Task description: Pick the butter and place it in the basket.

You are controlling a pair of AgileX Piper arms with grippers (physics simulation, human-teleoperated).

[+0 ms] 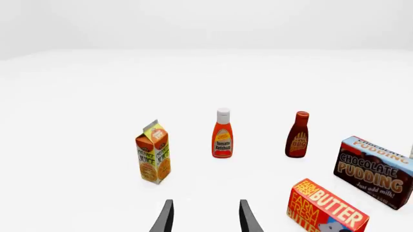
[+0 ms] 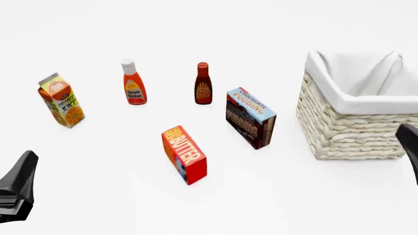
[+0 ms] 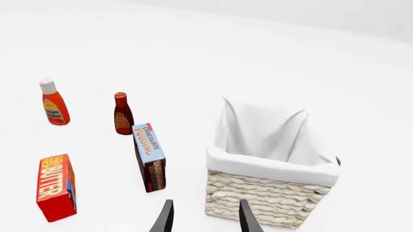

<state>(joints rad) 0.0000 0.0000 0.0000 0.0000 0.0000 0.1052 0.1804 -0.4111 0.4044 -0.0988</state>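
The butter (image 2: 185, 154) is a small red-orange box with yellow lettering, standing on edge in the middle of the white table. It also appears in the left wrist view as the butter (image 1: 326, 209) and in the right wrist view as the butter (image 3: 57, 186). The basket (image 2: 356, 125), cream wicker with a white cloth lining, stands at the right; its rim (image 3: 271, 168) is close ahead of my right gripper (image 3: 205, 220). My right gripper is open and holds nothing. My left gripper (image 1: 206, 220) is open too, short of the butter and off to its side.
A brown-and-blue chocolate pudding box (image 2: 250, 117) stands between the butter and the basket. Behind it are a BBQ sauce bottle (image 2: 203, 84) and a ketchup bottle (image 2: 133, 83). An orange juice carton (image 2: 60, 100) stands at the far left. Dark arm parts (image 2: 16, 188) show at the front corners.
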